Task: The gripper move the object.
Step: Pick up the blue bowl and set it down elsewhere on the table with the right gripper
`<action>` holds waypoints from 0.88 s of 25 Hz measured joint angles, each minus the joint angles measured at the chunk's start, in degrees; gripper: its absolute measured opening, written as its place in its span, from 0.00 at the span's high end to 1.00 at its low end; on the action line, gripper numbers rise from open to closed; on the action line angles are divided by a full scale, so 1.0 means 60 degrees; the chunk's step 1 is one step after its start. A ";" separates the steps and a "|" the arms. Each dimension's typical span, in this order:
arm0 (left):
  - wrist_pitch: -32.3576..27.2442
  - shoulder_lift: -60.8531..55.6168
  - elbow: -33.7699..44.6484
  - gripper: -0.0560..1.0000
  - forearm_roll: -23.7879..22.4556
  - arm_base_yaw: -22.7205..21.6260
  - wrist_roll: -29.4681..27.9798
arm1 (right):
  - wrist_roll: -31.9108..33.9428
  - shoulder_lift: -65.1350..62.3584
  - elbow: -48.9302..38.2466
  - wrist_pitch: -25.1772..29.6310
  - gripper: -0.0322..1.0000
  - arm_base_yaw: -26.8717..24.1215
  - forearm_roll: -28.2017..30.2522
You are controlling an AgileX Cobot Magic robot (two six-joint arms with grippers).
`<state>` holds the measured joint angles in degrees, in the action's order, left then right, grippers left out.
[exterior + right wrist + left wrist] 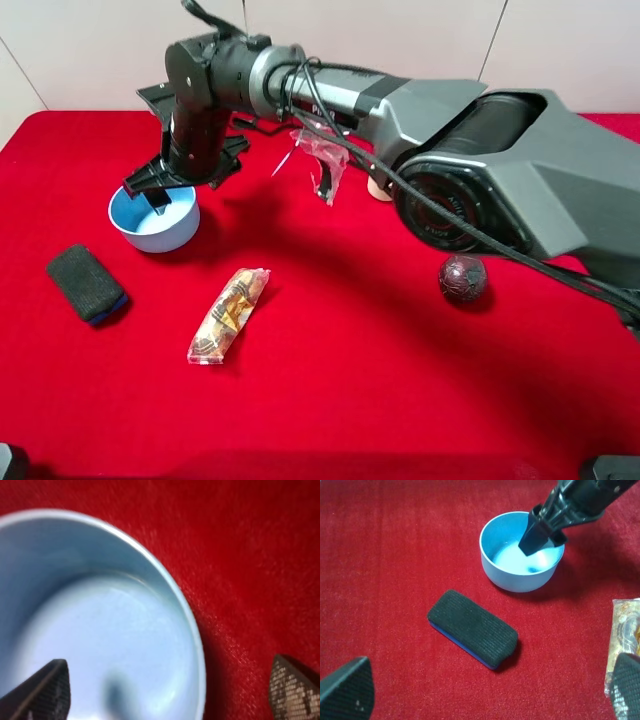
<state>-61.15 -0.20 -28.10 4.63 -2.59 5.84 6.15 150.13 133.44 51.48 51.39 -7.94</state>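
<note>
the right hand (170, 695) has its fingers apart astride the rim of the blue bowl (160, 235), one finger inside and one outside, neither yet pinching the wall. the bowl sits on the red worktop (400, 400) near its left edge, toward the far side. to do this well, i judge it should sink slightly, close squarely on the wall, then lift level so the thin rim neither slips nor tips. the left hand (485, 692), also apart and empty, hangs near the black pad (472, 629).
</note>
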 joint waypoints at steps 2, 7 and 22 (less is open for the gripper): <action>0.0000 0.0000 0.0000 0.07 0.0000 0.0000 0.0000 | -0.0009 -0.0176 0.0000 0.0166 0.39 0.0000 0.0000; 0.0000 0.0000 0.0000 0.07 0.0000 0.0000 0.0000 | -0.0017 -0.0431 0.0000 0.0730 0.39 0.0000 0.0020; 0.0000 0.0000 0.0000 0.07 0.0000 0.0000 0.0000 | -0.0056 -0.1394 0.0000 0.2318 0.39 0.0000 0.0260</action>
<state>-61.15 -0.20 -28.10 4.63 -2.59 5.84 5.82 141.76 133.44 65.39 51.39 -6.38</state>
